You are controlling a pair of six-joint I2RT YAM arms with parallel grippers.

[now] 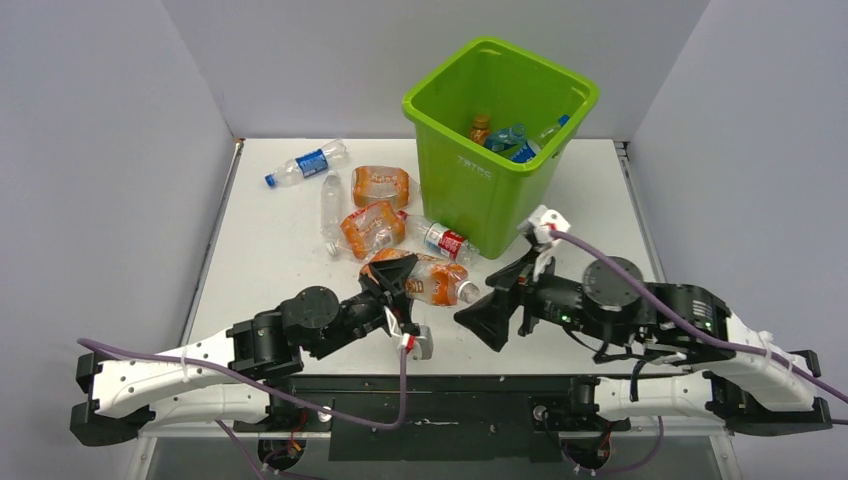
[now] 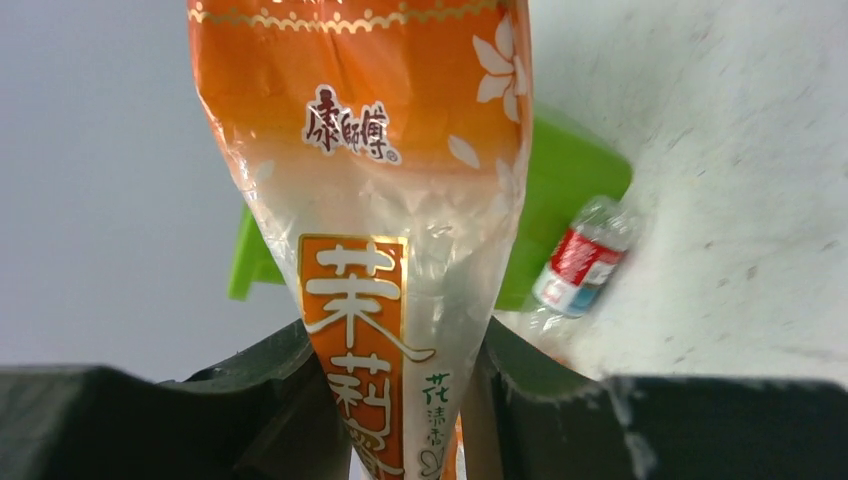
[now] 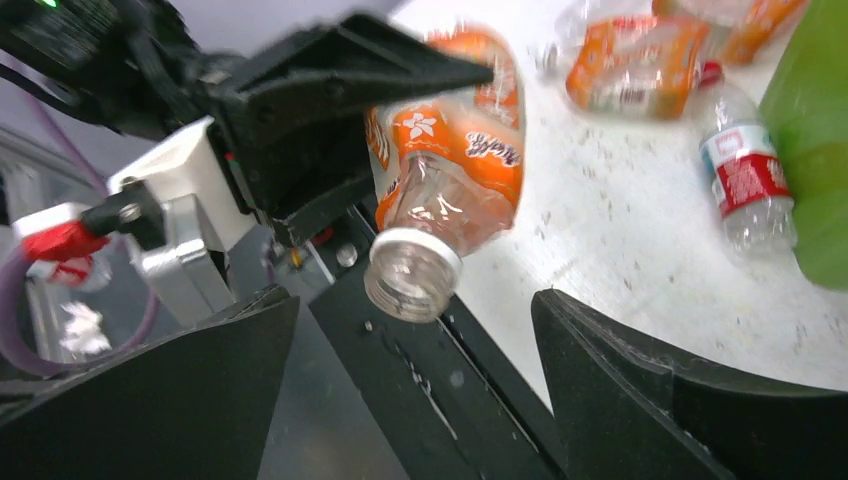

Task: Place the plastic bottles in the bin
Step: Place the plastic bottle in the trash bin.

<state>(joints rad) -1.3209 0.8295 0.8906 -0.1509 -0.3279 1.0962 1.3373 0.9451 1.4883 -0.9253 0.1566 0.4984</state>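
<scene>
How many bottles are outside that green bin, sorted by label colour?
Orange-label bottles: 3, one of them held in the left gripper
Blue-label bottle: 1
Red-label bottle: 1
Clear bottle, no label seen: 1
Total: 6 outside the bin
</scene>
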